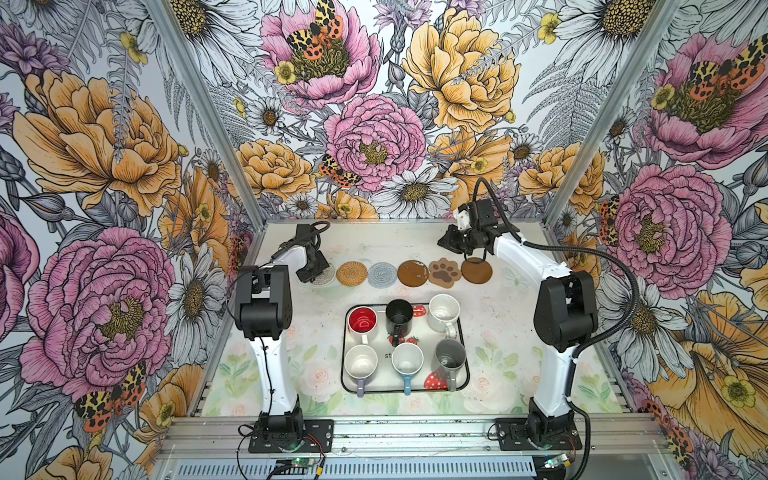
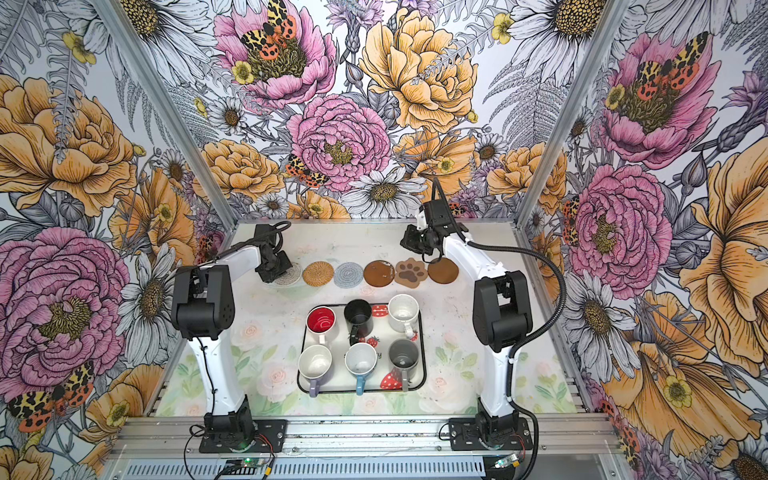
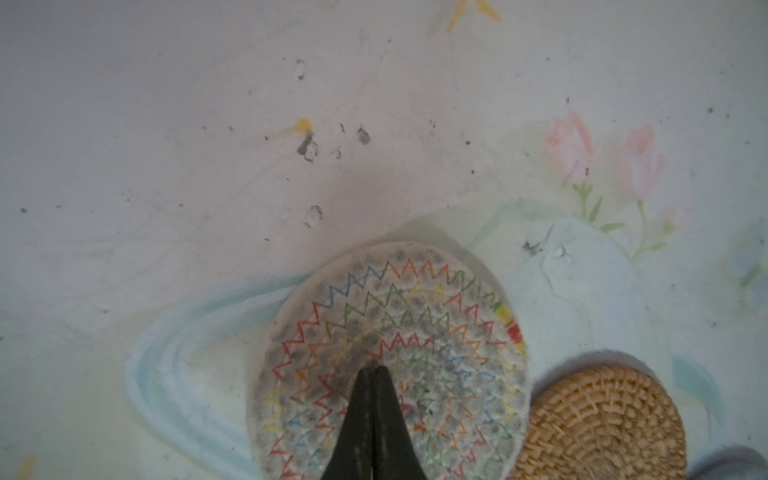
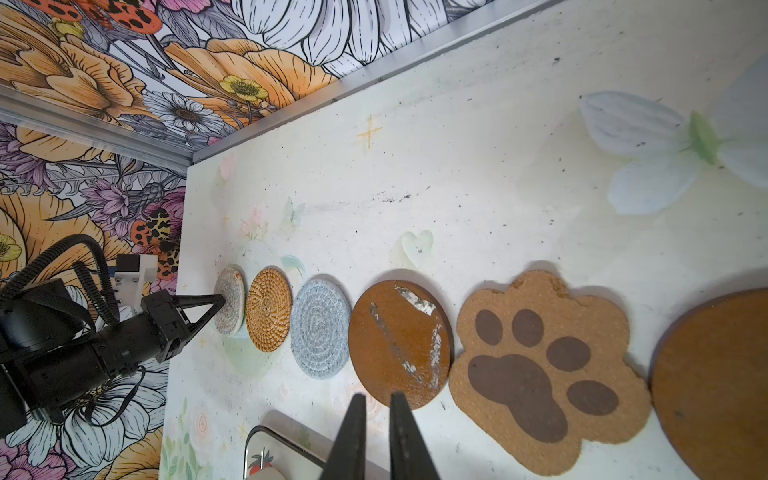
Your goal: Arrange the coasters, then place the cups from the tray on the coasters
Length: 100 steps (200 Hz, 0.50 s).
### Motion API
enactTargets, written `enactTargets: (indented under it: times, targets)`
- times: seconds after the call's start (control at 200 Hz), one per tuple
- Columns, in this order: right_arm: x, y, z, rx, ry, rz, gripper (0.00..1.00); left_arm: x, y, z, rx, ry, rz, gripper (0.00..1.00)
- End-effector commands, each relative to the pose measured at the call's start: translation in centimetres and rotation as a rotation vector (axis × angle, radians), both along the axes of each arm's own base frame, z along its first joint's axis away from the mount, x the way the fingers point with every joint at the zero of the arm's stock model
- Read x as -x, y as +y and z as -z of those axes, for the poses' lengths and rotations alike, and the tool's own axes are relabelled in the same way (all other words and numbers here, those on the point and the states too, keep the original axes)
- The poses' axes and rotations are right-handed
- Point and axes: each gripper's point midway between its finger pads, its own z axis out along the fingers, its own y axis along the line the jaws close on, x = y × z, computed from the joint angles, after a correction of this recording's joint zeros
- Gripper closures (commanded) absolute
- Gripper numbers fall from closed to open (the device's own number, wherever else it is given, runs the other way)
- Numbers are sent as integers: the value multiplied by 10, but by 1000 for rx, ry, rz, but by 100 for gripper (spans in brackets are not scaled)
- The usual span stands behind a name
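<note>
The left gripper [image 1: 308, 276] has its jaws together and rests its tips on the white coaster [image 1: 327, 276]. This coaster lies at the left end of a row of six along the back of the table [image 1: 374, 245]. To its right lie the rattan coaster [image 1: 352, 273], grey coaster [image 1: 382, 274], scratched disc [image 1: 412, 273], paw coaster [image 1: 444, 272] and plain disc [image 1: 476, 271]. Each one touches or lies just beside its neighbour.

The right gripper [image 1: 445, 242] hangs raised over the right part of the row and touches no coaster. The tray [image 1: 467, 365] sits nearer the arm bases, well apart from both grippers, and holds all six cups [image 1: 407, 358].

The left wrist view shows what the gripper body hides in both top views. The closed tips [image 3: 372, 372] meet near the middle of the white coaster [image 3: 395, 316], which is stitched with rainbow zigzags. The rattan coaster [image 3: 598, 419] lies against its edge.

The right wrist view shows the right gripper [image 4: 377, 397] with its jaws a narrow gap apart and empty, which the top views do not resolve. It points near the tray-side edge of the scratched disc [image 4: 399, 332], with a corner of the tray [image 4: 268, 432] below. The same view shows the left gripper [image 4: 220, 298] from the side, its tips on the white coaster [image 4: 230, 307]. That coaster lies flat.
</note>
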Motion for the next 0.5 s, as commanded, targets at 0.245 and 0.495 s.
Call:
enactTargets:
  times: [0.245,0.495]
  targets:
    - [1,0,-29,-27,-63,-6,84,2,-12,7,19,25,23,95]
    - [2,-2,-38,-27,-86,-9,81,-4,-12,-23,5,-40,38,92]
